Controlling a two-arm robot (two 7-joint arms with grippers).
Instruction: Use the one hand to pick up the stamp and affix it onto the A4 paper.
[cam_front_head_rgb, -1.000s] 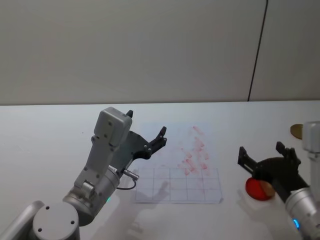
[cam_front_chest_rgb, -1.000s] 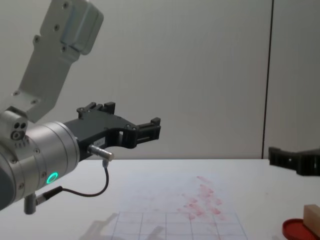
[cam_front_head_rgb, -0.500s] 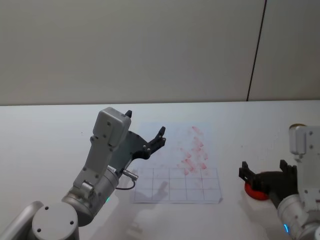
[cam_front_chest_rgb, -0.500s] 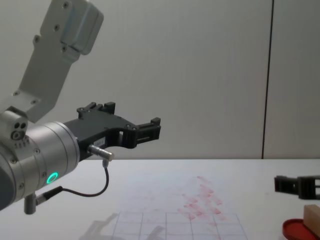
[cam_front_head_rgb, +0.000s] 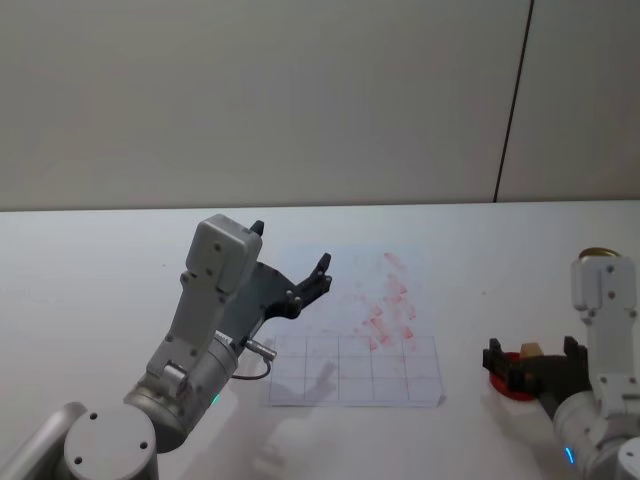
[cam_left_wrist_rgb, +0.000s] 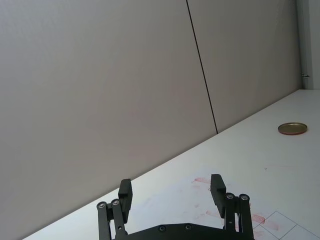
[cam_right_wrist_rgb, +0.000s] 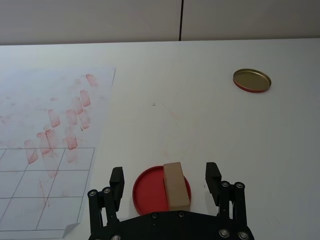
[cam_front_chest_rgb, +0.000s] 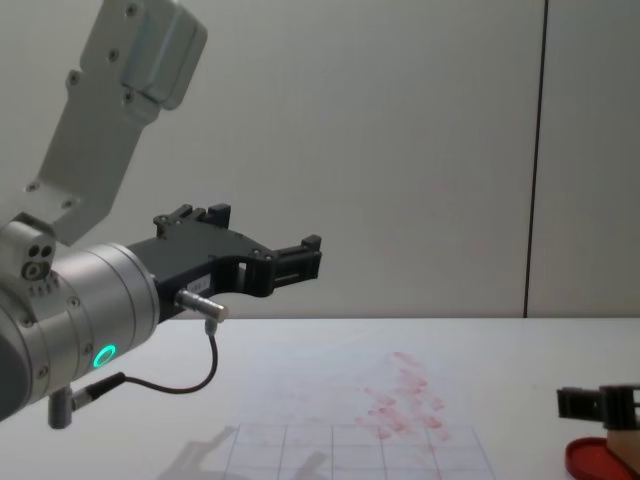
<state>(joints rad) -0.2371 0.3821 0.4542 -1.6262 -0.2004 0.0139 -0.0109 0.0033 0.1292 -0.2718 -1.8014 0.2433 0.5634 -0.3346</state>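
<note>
The stamp (cam_right_wrist_rgb: 176, 185), a small tan wooden block, stands on the flat red round ink pad (cam_right_wrist_rgb: 147, 192) at the table's right. My right gripper (cam_right_wrist_rgb: 165, 176) is open and low over the pad, one finger on each side of the stamp and clear of it; in the head view the right gripper (cam_front_head_rgb: 532, 356) straddles the stamp (cam_front_head_rgb: 529, 350). The A4 paper (cam_front_head_rgb: 355, 330) lies in the middle, gridded and smudged red. My left gripper (cam_front_head_rgb: 293, 248) hangs open above the paper's left part, holding nothing.
A gold round lid (cam_right_wrist_rgb: 251, 80) lies on the white table (cam_right_wrist_rgb: 165, 75) beyond the pad, to the far right. The wall stands behind the table. Bare table separates the paper (cam_right_wrist_rgb: 45, 135) from the pad.
My right gripper has drawn back and dropped lower, so its open fingers now flank the stamp on the pad. The left arm has not moved.
</note>
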